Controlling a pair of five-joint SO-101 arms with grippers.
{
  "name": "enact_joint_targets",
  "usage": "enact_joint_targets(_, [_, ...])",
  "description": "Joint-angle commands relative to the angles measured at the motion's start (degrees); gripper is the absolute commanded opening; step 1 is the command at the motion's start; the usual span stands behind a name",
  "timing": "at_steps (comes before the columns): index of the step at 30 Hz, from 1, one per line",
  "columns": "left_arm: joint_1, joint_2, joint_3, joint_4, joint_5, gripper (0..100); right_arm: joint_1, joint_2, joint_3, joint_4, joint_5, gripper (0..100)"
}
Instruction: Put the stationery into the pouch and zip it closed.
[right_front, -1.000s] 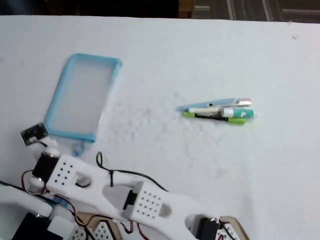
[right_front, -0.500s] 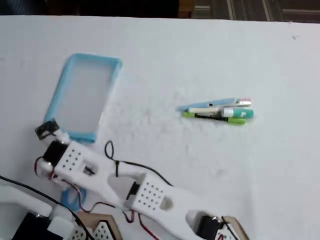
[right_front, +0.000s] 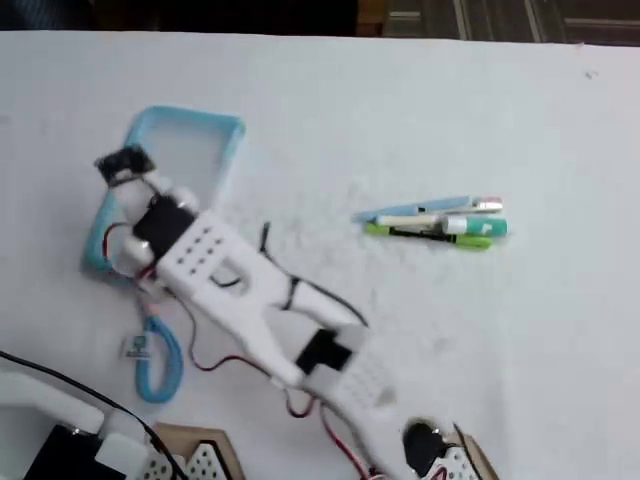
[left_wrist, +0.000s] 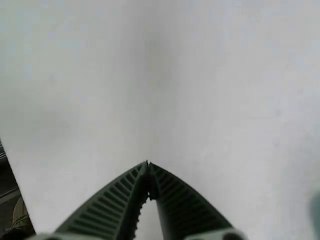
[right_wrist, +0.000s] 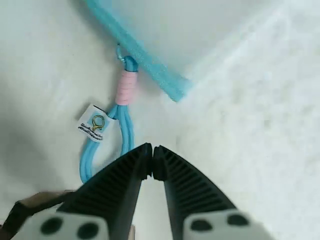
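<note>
- The white table (right_front: 400, 110) takes up nearly all of the high view and carries everything else.
- We take the white arm (right_front: 240, 295) that reaches from the near edge over the pouch's near end to be the right one, since its wrist view looks down on the pouch's corner. Its gripper (right_wrist: 152, 162) has its ribbed dark fingers (right_wrist: 125, 185) pressed together, with nothing between them, above bare table just beside the strap.
- The left gripper (left_wrist: 148, 175) hangs over plain white table, its fingers likewise closed on nothing.
- The pouch (right_front: 185, 135), translucent with a blue border, lies flat at the table's left, its near end partly under the arm.
- The stationery (right_front: 435, 222), a small bundle of pens lying side by side, sits well apart from the pouch, to its right.
- A blue strap (right_front: 160, 360) curls on the table from the pouch's near end; in the right wrist view it joins the border through a pink sleeve (right_wrist: 126, 87).
- A small white tag (right_wrist: 92, 124) hangs on the strap.
</note>
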Motion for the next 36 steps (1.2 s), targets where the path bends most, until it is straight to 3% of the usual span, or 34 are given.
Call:
enact_joint_targets(1, [0.48, -1.98, -2.02, -0.62, 0.18, 3, 2.33, -12.97, 6.86, 0.57, 0.62, 1.6])
enact_joint_targets(6, [0.48, -1.98, -2.02, -0.62, 0.18, 3, -4.70, -12.88, 17.05, -4.53, 0.62, 5.0])
enact_joint_targets(12, [0.48, -1.98, -2.20, 1.85, 0.18, 3, -12.18, -4.26, 21.80, -15.08, 0.62, 33.4])
enact_joint_targets(16, [0.48, -1.98, -1.93, 2.11, 0.18, 3, -14.29, 2.95, 21.63, -23.60, 0.62, 26.4])
enact_joint_targets(20, [0.40, -1.98, -2.02, 1.93, 0.18, 3, -13.32, 9.80, 18.11, -23.78, 0.62, 21.6])
enact_joint_targets(24, [0.40, -1.98, -2.02, 1.85, 0.18, 3, -9.36, 14.90, 11.08, -17.45, 0.62, 18.6])
enact_joint_targets(28, [0.57, -1.98, -2.02, 1.67, 0.18, 3, -6.64, 17.89, 2.46, -11.30, 2.20, 1.9])
enact_joint_targets(36, [3.12, -1.98, -2.02, 1.67, 0.18, 3, -5.32, 17.63, -10.81, 0.31, 5.45, 1.6])
